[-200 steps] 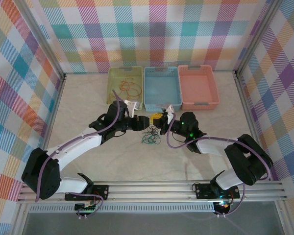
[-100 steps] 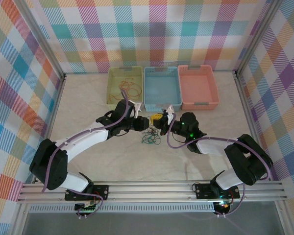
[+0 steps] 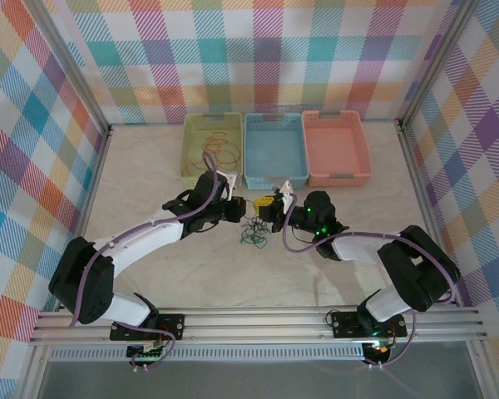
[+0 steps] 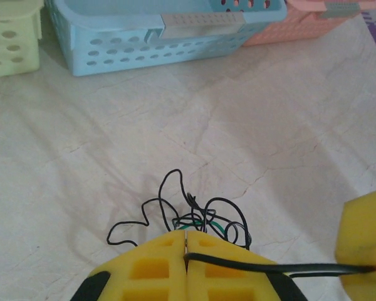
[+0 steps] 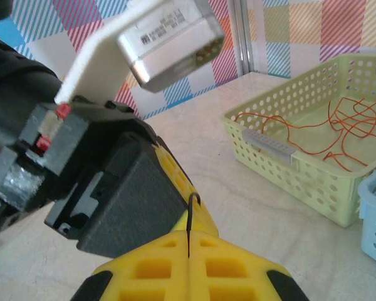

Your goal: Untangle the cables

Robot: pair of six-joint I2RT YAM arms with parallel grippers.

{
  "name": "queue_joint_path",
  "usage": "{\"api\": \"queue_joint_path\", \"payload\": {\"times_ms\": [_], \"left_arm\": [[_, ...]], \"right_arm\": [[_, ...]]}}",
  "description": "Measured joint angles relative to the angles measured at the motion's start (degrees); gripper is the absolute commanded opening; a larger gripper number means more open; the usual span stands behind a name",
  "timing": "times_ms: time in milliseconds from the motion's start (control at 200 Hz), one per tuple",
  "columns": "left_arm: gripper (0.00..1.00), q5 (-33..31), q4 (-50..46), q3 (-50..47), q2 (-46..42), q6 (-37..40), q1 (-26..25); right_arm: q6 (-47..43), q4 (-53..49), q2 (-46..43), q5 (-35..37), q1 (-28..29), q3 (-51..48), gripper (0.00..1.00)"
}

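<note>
Plaid-walled cell, pale marbled table (image 3: pixel 150 183). Three baskets along the far side: green basket (image 3: pixel 189 150) with orange cables (image 3: pixel 220 150) already in it, blue basket (image 3: pixel 248 154), pink basket (image 3: pixel 366 150).

The remaining tangle (image 3: pixel 254 232) of black and green strands lies on the table, just on the near side of both grippers and roughly between them.

The left gripper (image 4: pixel 185 241) has its yellow pads pressed together, pinching a black cable (image 4: pixel 263 268) at the seam. The right gripper (image 5: pixel 188 241) also has its pads together, with a thin black strand nipped at the seam. From above, the left gripper (image 3: pixel 245 205) and right gripper (image 3: pixel 269 208) sit tip to tip, nearly touching.

Key relation: the held black cable runs side to side, from the left pads straight across to the right gripper's pad. The loops trail down into the tangle (image 4: pixel 200 216) just ahead of the left pads. Neither arm is clearly nearer the pile.

Likely next: open the right gripper while the left keeps hold of the black strand. Risk: the green loops drag along with it.
</note>
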Motion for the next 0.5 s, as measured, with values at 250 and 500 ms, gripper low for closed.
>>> {"api": "queue_joint_path", "payload": {"times_ms": [250, 500], "left_arm": [[0.0, -0.4, 2.1, -3.2, -8.1, -0.3, -0.1], [0.0, 1.1, 3.5, -3.2, -10.3, -0.5, -0.4]], "right_arm": [[-3.0, -0.6, -0.3, 2.6, 1.3, 0.0, 0.38], [-6.3, -0.9, -0.5, 4.8, 2.6, 0.0, 0.43]]}}
